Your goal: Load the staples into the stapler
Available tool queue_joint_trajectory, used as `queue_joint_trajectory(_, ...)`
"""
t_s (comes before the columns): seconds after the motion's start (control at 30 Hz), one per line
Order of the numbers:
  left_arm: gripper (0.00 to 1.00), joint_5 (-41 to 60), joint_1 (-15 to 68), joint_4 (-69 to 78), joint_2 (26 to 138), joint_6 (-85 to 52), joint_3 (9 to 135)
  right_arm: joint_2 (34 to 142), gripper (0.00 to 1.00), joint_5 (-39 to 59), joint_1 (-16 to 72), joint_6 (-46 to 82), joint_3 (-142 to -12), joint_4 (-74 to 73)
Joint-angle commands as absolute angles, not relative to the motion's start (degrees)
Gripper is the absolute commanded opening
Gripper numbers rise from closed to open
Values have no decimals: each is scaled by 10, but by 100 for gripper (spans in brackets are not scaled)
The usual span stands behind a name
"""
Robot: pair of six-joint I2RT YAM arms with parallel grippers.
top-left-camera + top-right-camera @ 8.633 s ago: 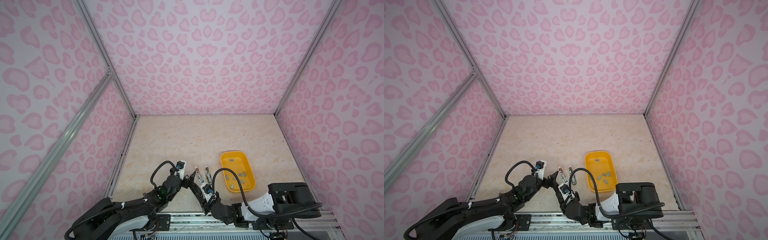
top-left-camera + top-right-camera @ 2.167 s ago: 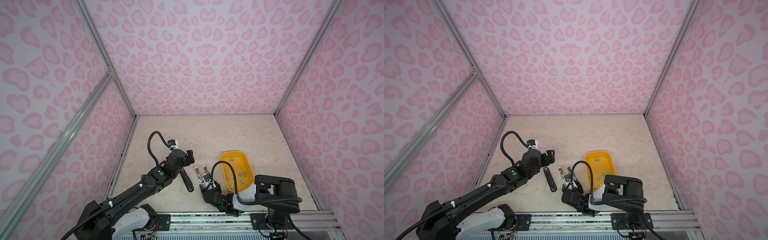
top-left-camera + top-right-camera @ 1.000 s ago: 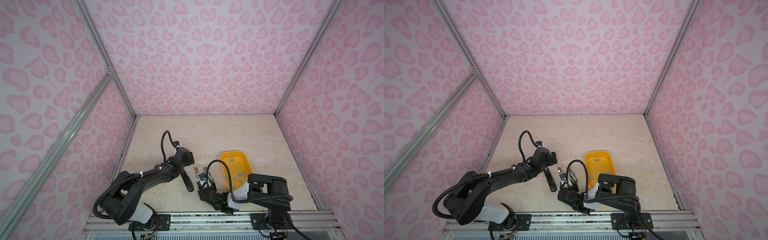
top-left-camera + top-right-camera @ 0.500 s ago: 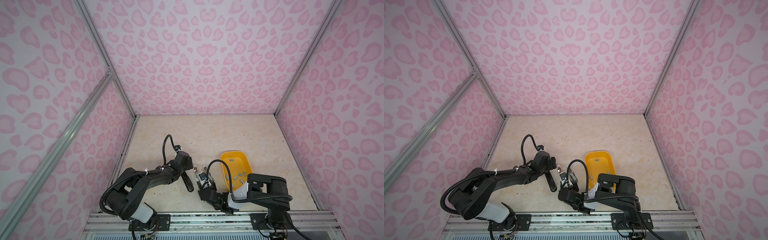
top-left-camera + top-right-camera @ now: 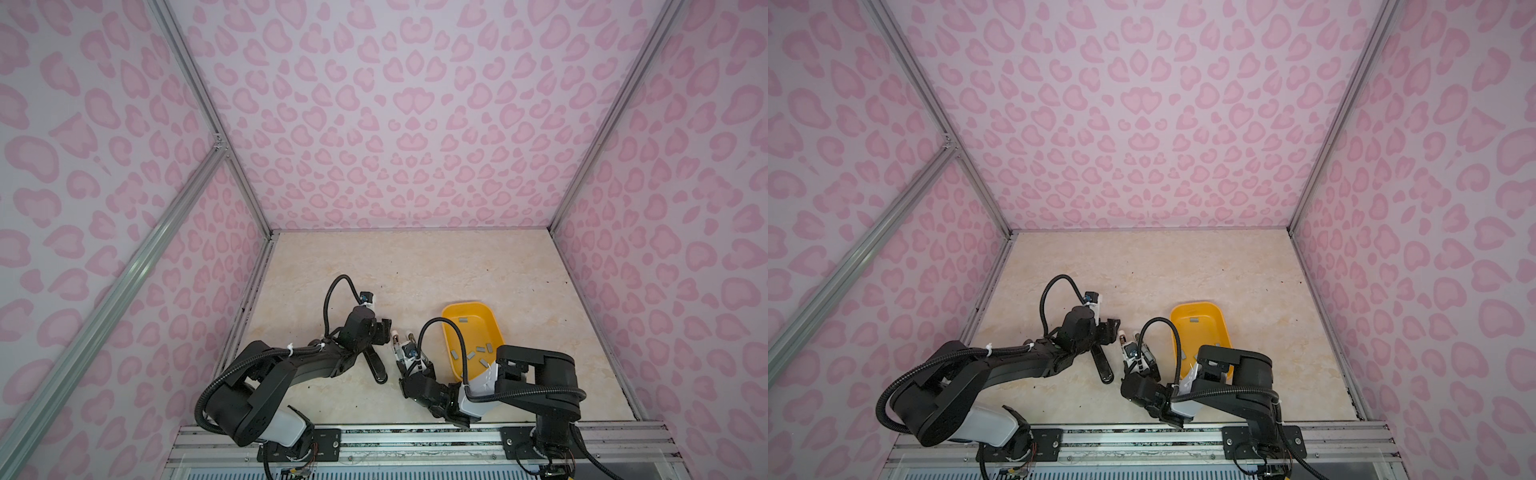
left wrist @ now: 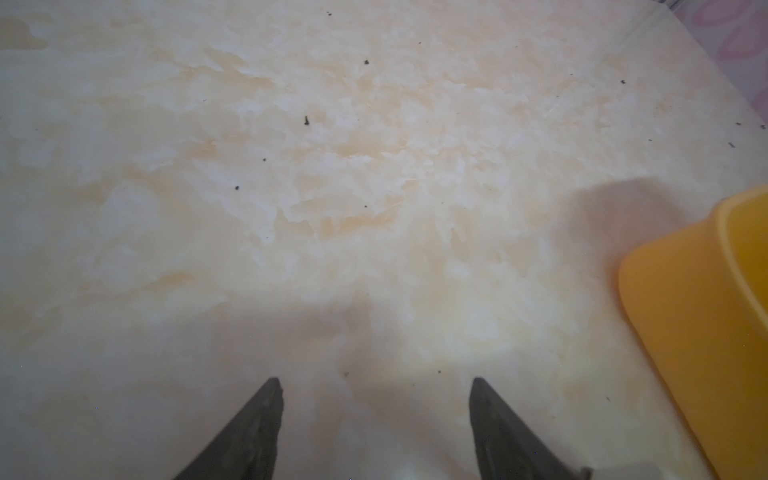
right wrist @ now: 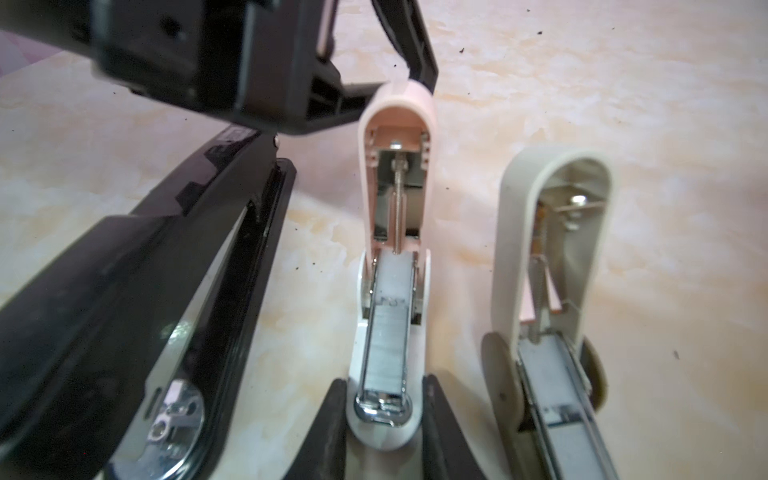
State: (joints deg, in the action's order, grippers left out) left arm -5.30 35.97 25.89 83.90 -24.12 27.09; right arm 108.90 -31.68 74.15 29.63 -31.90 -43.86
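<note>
The left gripper (image 5: 385,329) has swung in toward the pink stapler (image 7: 395,124), and its jaws stand apart. We see the right gripper (image 7: 385,381) clamped on that open stapler's base. One strip (image 7: 384,340) lies in its channel. Loose staples (image 5: 471,354) rest in the yellow tray (image 5: 473,332), at 3 o'clock from it.

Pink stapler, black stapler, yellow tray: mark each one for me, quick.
pink stapler (image 7: 392,270): right wrist view, on its open magazine near the hinge.
black stapler (image 7: 137,299): right wrist view, on its glossy black body.
yellow tray (image 5: 478,332): in a top view, on its bare floor.
</note>
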Motion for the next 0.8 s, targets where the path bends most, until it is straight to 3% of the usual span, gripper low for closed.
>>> queue_joint_trajectory(0.0, 71, -11, 375, 317, 827, -200, 265, 1097, 20, -305, 738, 307, -310, -351)
queue_joint_trajectory(0.33, 63, -5, 419, 347, 828, -129, 255, 1082, 21, -311, 737, 313, -295, -360)
queue_joint_trajectory(0.57, 32, 49, 421, 370, 835, -89, 244, 1076, 23, -311, 735, 314, -283, -373)
queue_joint_trajectory(0.77, 23, 108, 426, 388, 828, -61, 231, 1081, 23, -308, 735, 316, -284, -377)
